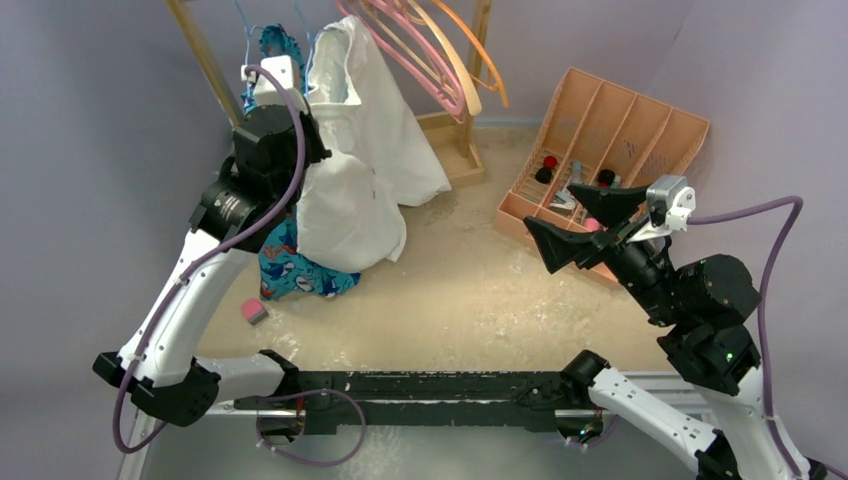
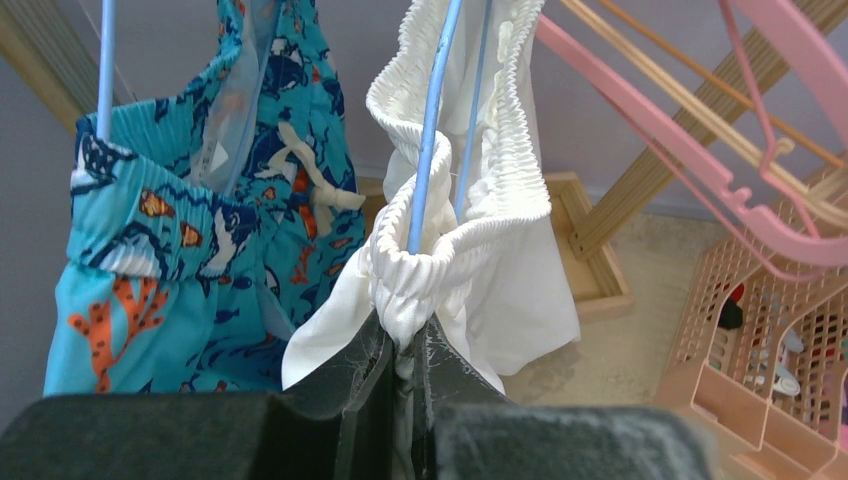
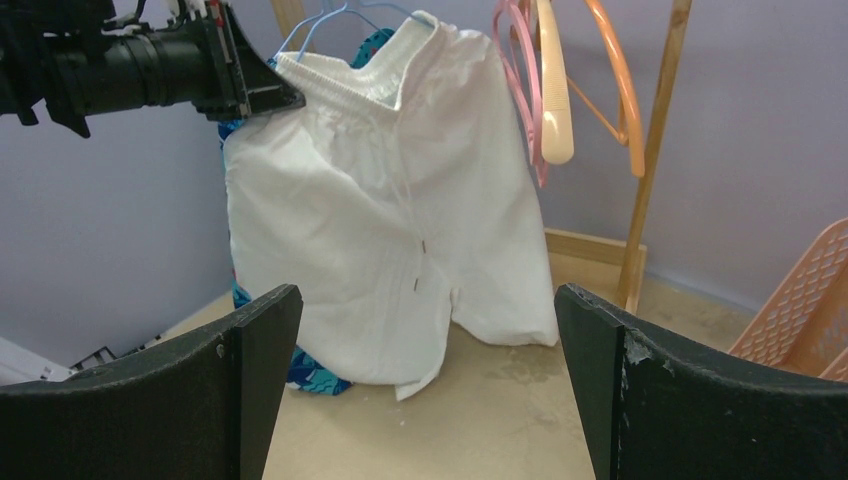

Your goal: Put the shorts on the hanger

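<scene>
The white shorts [image 1: 360,160] hang from the thin light-blue hanger [image 2: 432,120] on the wooden rack at the back left. The hanger's arm runs inside the gathered waistband [image 2: 440,255]. My left gripper [image 2: 405,375] is shut on the near end of that waistband, high up by the rack [image 1: 268,85]. In the right wrist view the shorts [image 3: 390,220] hang full length with the drawstring down the front, and the left gripper [image 3: 255,90] pinches their upper left corner. My right gripper [image 1: 575,225] is open and empty, well to the right of the shorts and facing them.
A blue shark-print garment [image 1: 295,265] hangs behind and left of the shorts. Pink hangers [image 1: 415,50] and an orange hanger [image 1: 475,50] hang on the rack. A peach slotted basket [image 1: 640,125] stands at the back right. A small pink block [image 1: 254,311] lies near the left arm.
</scene>
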